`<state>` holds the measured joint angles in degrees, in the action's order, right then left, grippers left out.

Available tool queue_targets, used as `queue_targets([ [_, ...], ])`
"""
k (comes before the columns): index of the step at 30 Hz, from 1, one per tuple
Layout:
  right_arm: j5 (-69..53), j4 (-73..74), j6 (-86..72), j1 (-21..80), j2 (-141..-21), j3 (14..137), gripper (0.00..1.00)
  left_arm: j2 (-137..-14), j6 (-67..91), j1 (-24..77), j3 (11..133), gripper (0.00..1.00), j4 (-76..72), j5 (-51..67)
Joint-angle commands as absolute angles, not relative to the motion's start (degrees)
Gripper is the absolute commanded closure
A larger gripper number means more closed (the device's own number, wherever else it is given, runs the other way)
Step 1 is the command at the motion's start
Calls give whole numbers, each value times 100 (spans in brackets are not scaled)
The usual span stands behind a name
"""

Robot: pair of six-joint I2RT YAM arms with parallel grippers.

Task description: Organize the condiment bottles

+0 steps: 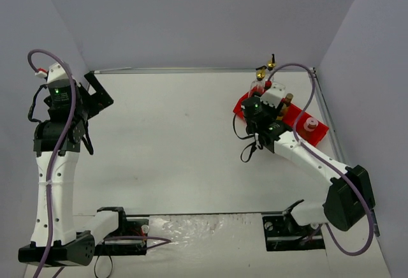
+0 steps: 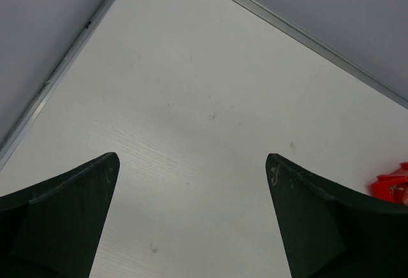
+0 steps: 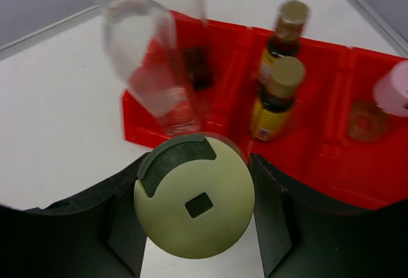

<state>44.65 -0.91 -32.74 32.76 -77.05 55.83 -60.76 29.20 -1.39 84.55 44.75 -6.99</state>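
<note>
My right gripper (image 3: pixel 197 163) is shut on the squat cream bottle (image 3: pixel 194 208), whose round lid fills the gap between the fingers, at the near left corner of the red tray (image 3: pixel 306 157). In the tray stand two tall clear glass bottles (image 3: pixel 150 67), two amber-yellow bottles (image 3: pixel 275 99) and the pink bottle (image 3: pixel 392 87) at the right. From above, the right gripper (image 1: pixel 271 98) is over the tray's left end (image 1: pixel 241 106), with the gold spouts (image 1: pixel 261 73) behind it. My left gripper (image 1: pixel 101 96) is open and empty, far to the left.
The tray lies at the back right, close to the right wall and the table's metal back edge (image 1: pixel 191 70). A small brown round base shows below the pink bottle's lid. The tray's corner (image 2: pixel 390 185) shows in the left wrist view.
</note>
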Motion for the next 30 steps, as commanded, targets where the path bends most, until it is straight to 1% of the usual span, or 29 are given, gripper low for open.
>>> queue_targets([
  [1,5374,197,-4189,3112,-7035,5172,100,-6151,3015,-193,8508,3,4008,-502],
  [9,6276,835,-4953,3017,-6492,4723,100,-6310,3015,-185,8586,3,3999,-377],
  [20,6170,976,-4960,2034,-6410,4377,100,-6243,3117,-185,8332,3,3815,-319],
  [30,5851,686,-4619,1334,-6785,4307,100,-6214,3155,-185,8082,3,3564,-179],
])
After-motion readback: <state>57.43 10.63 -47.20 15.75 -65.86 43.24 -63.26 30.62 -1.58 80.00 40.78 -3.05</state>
